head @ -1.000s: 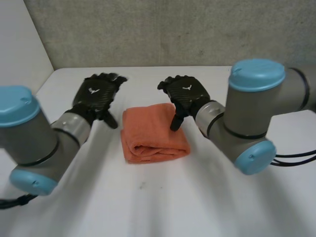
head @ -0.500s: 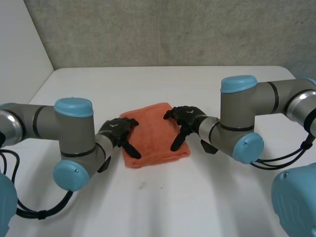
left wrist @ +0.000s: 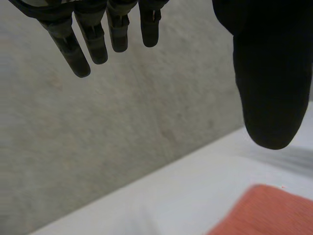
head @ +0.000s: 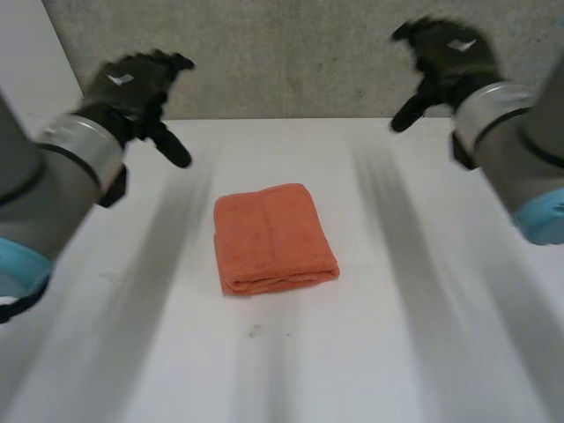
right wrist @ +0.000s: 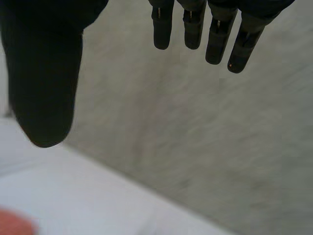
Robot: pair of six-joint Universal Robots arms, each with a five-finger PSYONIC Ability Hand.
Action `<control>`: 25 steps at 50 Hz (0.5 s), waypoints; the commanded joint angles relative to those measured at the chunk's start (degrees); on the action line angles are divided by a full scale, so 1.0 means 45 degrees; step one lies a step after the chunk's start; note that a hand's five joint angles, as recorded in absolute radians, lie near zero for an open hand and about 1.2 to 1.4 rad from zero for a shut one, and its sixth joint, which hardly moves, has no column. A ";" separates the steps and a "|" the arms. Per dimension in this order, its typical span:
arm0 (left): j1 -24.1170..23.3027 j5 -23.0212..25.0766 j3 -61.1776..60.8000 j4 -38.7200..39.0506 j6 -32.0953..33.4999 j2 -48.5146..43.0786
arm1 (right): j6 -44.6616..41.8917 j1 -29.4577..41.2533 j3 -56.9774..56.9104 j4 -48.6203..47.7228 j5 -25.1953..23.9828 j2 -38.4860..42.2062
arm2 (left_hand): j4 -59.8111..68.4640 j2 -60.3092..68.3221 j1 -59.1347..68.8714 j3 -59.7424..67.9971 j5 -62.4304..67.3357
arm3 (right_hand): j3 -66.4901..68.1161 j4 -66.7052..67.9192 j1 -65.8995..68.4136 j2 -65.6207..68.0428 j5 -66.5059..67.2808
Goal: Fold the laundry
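Orange towel [head: 273, 236] folded into a bulky packet, flat on the middle of the table [head: 397, 335], thick edge on the near side. Untouched. High up by the wall [head: 291, 53], the left hand [head: 132, 88], well apart from the towel — fingers [left wrist: 95, 41] straight and spread, empty. Same for the right hand [head: 445, 57] on the other side: up high, fingers [right wrist: 193, 29] straight, holding nothing.

Judging by that, likely at the end of the fold, with only the getting-clear to finish. To do it well: hold both hands high and loose, uncurled, so as not to snag an edge or drag the packet askew. Travel outward and up, never across the towel. Avoid brushing the top layer — soft pile, probably quick to spring open if nudged. Look down from above and check for square layers and lined-up edges; slight flare at the near right corner, probably harmless. For one more fold, come down on the two far corners together, pinch through every layer, and carry evenly toward the near edge.
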 commanded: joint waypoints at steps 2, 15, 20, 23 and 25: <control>0.0831 0.0005 -0.0454 -0.1169 -0.0675 0.1999 | -0.0461 -0.1234 0.3512 -0.1545 -0.0088 -0.3097 | -0.0231 -0.0228 -0.0085 -0.0364 -0.0414 | -0.0472 -0.0734 -0.0406 -0.0596 -0.0712; 0.0851 0.0064 -0.1215 -0.1169 -0.0911 0.2118 | -0.0578 -0.1606 0.3650 -0.0782 -0.0244 -0.3275 | -0.0381 -0.0378 -0.0234 -0.0513 -0.0563 | -0.0472 -0.0734 -0.0406 -0.0596 -0.0712; 0.0793 0.0083 -0.1295 -0.1130 -0.0852 0.2235 | -0.0578 -0.1548 0.3592 -0.0470 -0.0283 -0.3255 | -0.0381 -0.0378 -0.0234 -0.0513 -0.0563 | -0.0472 -0.0734 -0.0406 -0.0596 -0.0712; 0.0734 0.0083 -0.1216 -0.1013 -0.0852 0.2255 | -0.0578 -0.1450 0.3553 -0.0313 -0.0303 -0.3255 | -0.0381 -0.0378 -0.0234 -0.0513 -0.0563 | -0.0472 -0.0734 -0.0406 -0.0596 -0.0712; 0.0695 0.0083 -0.1196 -0.0857 -0.0852 0.2313 | -0.0578 -0.1430 0.3572 -0.0255 -0.0303 -0.3275 | -0.0381 -0.0378 -0.0234 -0.0513 -0.0563 | -0.0472 -0.0734 -0.0406 -0.0596 -0.0712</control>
